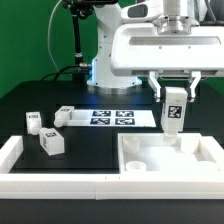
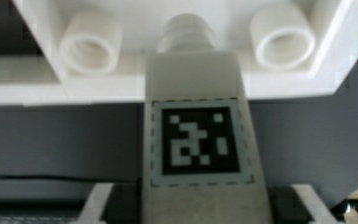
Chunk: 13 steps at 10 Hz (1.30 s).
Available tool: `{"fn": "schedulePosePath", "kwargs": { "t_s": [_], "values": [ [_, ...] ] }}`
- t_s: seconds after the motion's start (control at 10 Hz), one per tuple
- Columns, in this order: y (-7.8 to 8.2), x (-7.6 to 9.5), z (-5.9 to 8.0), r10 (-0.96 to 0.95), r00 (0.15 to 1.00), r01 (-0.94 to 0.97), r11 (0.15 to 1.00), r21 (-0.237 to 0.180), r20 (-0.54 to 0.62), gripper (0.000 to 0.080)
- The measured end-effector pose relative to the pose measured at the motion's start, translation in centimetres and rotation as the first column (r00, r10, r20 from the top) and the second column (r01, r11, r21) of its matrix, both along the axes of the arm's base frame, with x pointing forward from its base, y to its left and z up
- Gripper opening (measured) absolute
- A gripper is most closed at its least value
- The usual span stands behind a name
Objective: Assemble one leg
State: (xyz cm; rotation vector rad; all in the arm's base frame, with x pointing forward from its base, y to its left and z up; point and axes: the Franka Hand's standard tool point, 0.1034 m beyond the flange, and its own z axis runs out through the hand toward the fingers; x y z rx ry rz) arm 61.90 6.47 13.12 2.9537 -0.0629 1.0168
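My gripper [image 1: 174, 92] is shut on a white leg [image 1: 174, 110] with a black-and-white tag on its face. It holds the leg upright, its lower end just above the large white tray-like part [image 1: 165, 160] at the exterior view's right. In the wrist view the leg [image 2: 197, 120] runs out from between my fingers toward the tray part [image 2: 176, 45], between two round sockets. Three other legs lie loose on the black table: one [image 1: 34, 121] at the left, one [image 1: 52, 143] in front of it, one [image 1: 64, 115] by the marker board.
The marker board [image 1: 110, 117] lies flat at the table's middle. A white L-shaped fence [image 1: 40, 180] runs along the front and left edges. The robot base [image 1: 105, 60] stands behind the board.
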Motion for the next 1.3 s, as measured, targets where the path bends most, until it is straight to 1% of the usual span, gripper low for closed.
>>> {"fn": "schedulePosePath", "kwargs": {
  "t_s": [0.1, 0.2, 0.4, 0.5, 0.7, 0.9, 1.0, 1.1, 1.3],
  "values": [
    [0.4, 1.0, -0.2, 0.002, 1.0, -0.002, 1.0, 0.002, 0.01, 0.0287],
    [0.8, 1.5, -0.6, 0.003, 1.0, -0.003, 1.0, 0.003, 0.011, 0.0287],
    [2.8, 1.2, -1.2, -0.015, 1.0, 0.015, 1.0, 0.027, 0.009, 0.0287],
    [3.5, 1.0, -1.5, -0.018, 1.0, 0.017, 0.999, 0.032, 0.01, 0.0287],
    [4.1, 0.8, -1.8, -0.013, 1.0, 0.013, 0.999, 0.033, 0.004, 0.0287],
    [5.0, 0.2, -2.8, -0.006, 1.0, 0.006, 1.0, 0.031, -0.01, 0.0287],
    [5.0, 0.2, -2.9, -0.006, 1.0, 0.006, 1.0, 0.03, -0.011, 0.0287],
    [5.1, 0.4, -3.2, -0.004, 1.0, 0.004, 1.0, 0.028, -0.013, 0.0287],
    [5.5, 1.5, -3.2, 0.0, 1.0, 0.0, 1.0, 0.028, 0.005, 0.0287]
  ]
}}
